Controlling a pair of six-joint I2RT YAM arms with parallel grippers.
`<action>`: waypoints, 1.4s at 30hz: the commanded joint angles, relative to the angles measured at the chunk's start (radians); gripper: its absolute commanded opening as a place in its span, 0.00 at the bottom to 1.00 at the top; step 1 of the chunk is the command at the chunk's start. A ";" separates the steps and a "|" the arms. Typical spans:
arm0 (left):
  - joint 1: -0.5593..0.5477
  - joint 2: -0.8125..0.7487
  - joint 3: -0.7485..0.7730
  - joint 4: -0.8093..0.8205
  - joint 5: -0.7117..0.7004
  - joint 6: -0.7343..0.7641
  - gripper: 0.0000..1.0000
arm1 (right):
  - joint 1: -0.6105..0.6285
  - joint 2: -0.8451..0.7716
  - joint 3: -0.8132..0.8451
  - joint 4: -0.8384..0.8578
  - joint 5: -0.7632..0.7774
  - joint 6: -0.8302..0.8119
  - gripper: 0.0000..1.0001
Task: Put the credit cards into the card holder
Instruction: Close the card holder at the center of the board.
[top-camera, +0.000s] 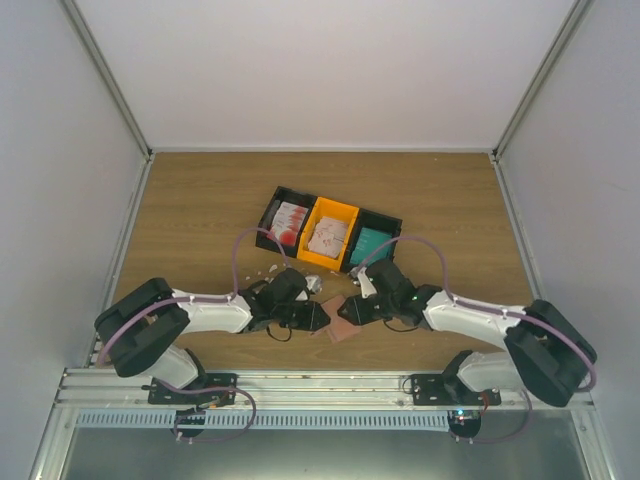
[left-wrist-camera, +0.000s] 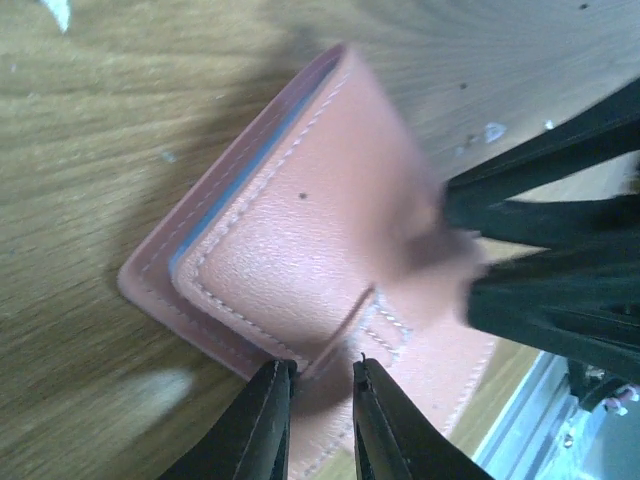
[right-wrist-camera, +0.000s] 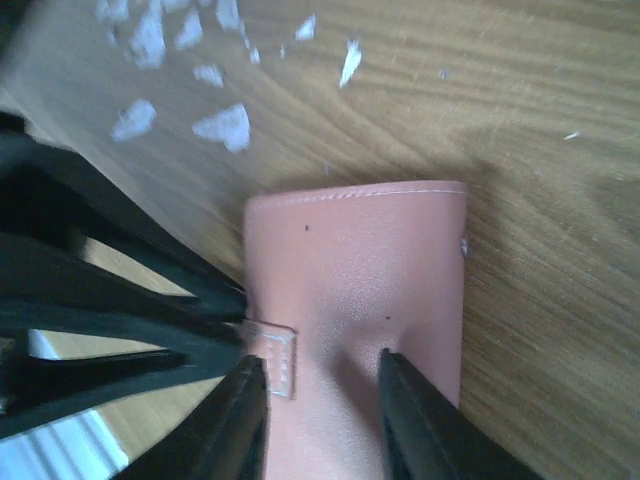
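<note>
Salmon-pink leather sits between both my claws. The card holder (top-camera: 343, 328) lies folded on the desk (top-camera: 200, 220) at the lower centre of the overhead view, just below the tray (top-camera: 266, 228). That tray holds the credit cards (top-camera: 288, 224), though one seems to be in the holder already.

The likeliest trouble, as I judge it, is the holder skating or twisting on the smooth wood instead of opening. That would happen if one claw pulls before the other has it pinned. A shallow bite on the thin cover could also slip off and let it snap flat. My two claws are almost touching, so a careless turn could knock them together. White scraps (right-wrist-camera: 222, 126) lie near, at the upper left of the right wrist view, and could get dragged under the leather.

My left claw (left-wrist-camera: 322, 375) has its jaws drawn narrow at the bottom of its view, with the edge of the holder's strap (left-wrist-camera: 385, 325) in the gap. I cannot tell whether it truly pinches. My right claw (right-wrist-camera: 320, 362) has its jaws moderately spread over the holder's near end, and I cannot tell whether it grips or only presses.

Both arms reach low and forward from their bases, forearms converging, wrists turned inward so the claws face each other over the holder
</note>
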 joint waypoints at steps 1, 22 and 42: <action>0.003 0.036 0.015 0.000 -0.028 0.004 0.20 | -0.005 -0.106 -0.013 -0.017 0.058 0.040 0.36; 0.002 0.041 -0.076 -0.027 -0.080 -0.004 0.10 | -0.109 0.021 -0.095 0.139 -0.134 0.015 0.54; 0.005 -0.037 -0.052 0.091 -0.114 -0.065 0.44 | -0.119 0.013 -0.122 0.159 -0.155 0.015 0.52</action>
